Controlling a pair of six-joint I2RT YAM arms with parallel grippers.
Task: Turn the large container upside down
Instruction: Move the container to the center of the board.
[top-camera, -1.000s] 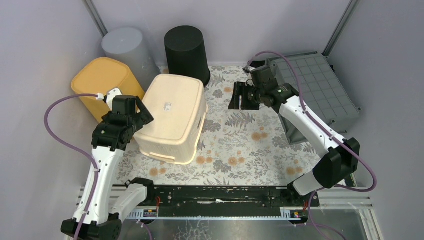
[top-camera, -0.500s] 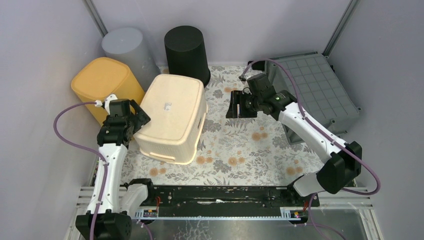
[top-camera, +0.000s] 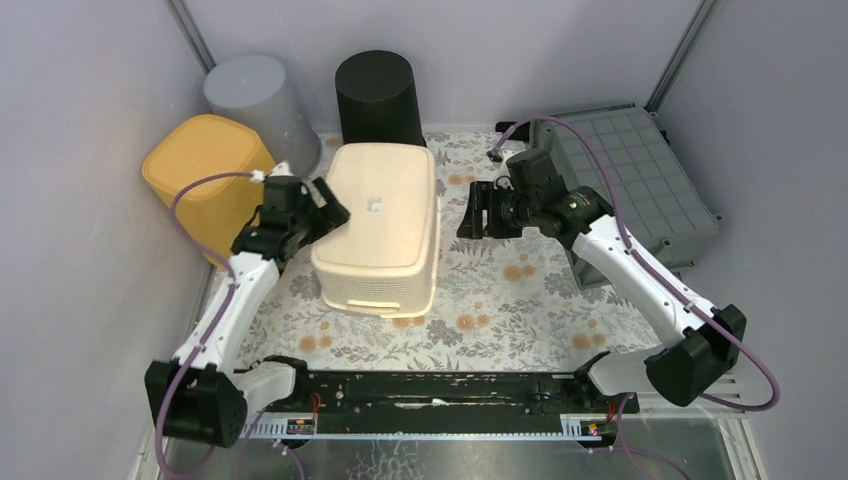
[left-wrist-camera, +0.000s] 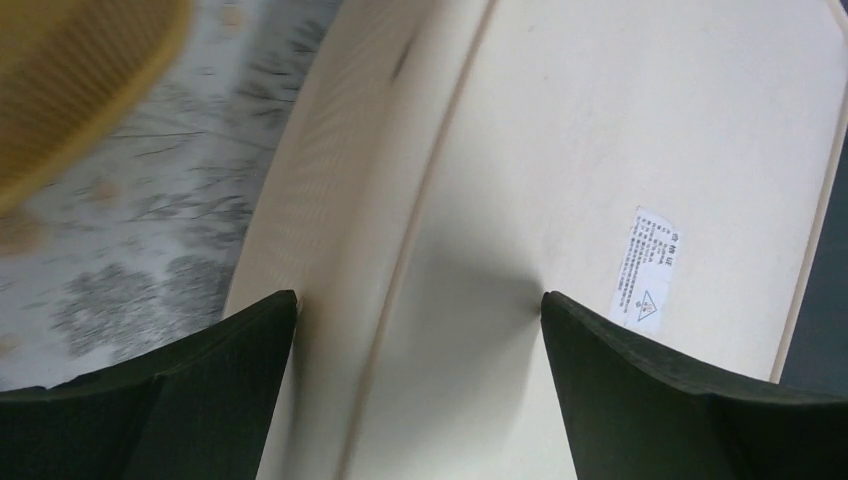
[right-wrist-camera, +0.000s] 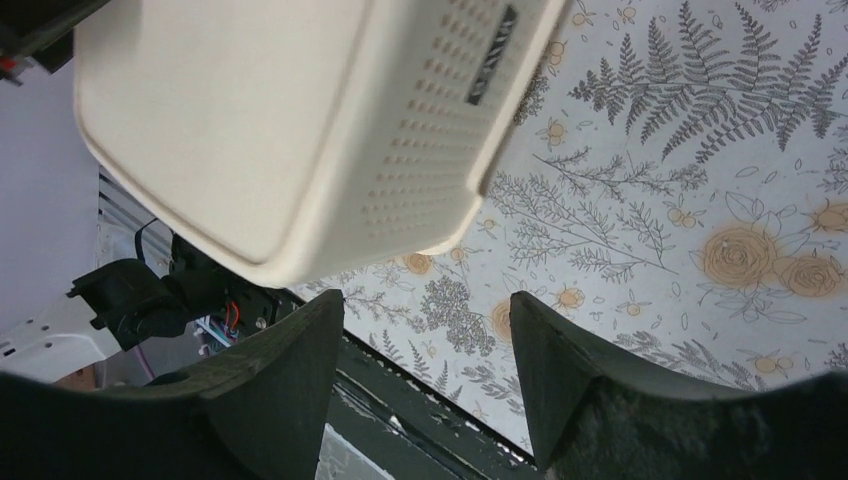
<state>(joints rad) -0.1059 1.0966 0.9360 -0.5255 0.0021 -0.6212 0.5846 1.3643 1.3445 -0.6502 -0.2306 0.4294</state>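
Floral-print mat; cream rectangular container, perforated sides, base up.

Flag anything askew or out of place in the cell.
Only the grey crate on the right: it looks propped at a slant against the wall, gridded base facing up, partly off the floral mat. The cream container sits bottom up on the mat; no spill or damage shows.

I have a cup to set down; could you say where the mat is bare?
Bare mat lies between the cream container and the base rail, and between container and grey crate, under the right arm. The back-left corner is crowded with bins.
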